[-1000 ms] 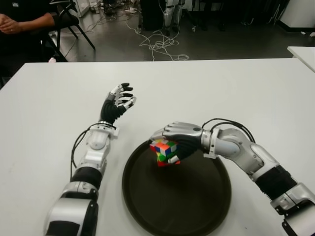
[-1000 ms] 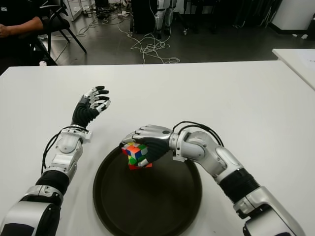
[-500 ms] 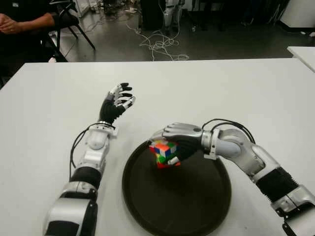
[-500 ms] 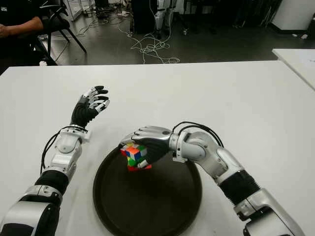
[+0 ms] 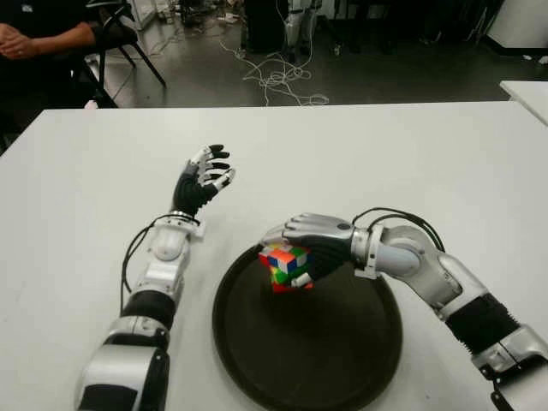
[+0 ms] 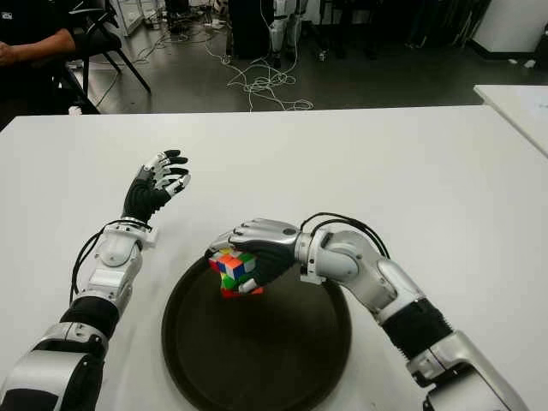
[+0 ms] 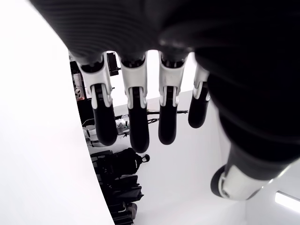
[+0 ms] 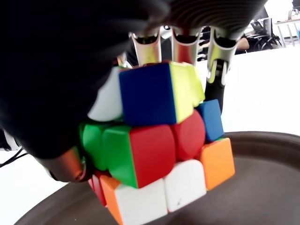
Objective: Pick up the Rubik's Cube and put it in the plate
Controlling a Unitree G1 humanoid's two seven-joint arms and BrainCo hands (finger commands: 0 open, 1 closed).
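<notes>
Over the far-left rim of the dark round plate [image 5: 342, 377], the right hand [image 5: 312, 244] grips the Rubik's Cube [image 5: 285, 265] with curled fingers. Left of the plate, above the white table [image 5: 428, 154], the left hand [image 5: 205, 180] is spread and empty.

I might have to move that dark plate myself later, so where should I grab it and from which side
Take the plate by its raised rim on the near-left arc, coming in from the robot's left. That stretch is bare, while the right hand holds the Rubik's Cube over the far-left part and its arm crosses the right rim. The wide, shallow shape probably suits an edge pinch.
</notes>
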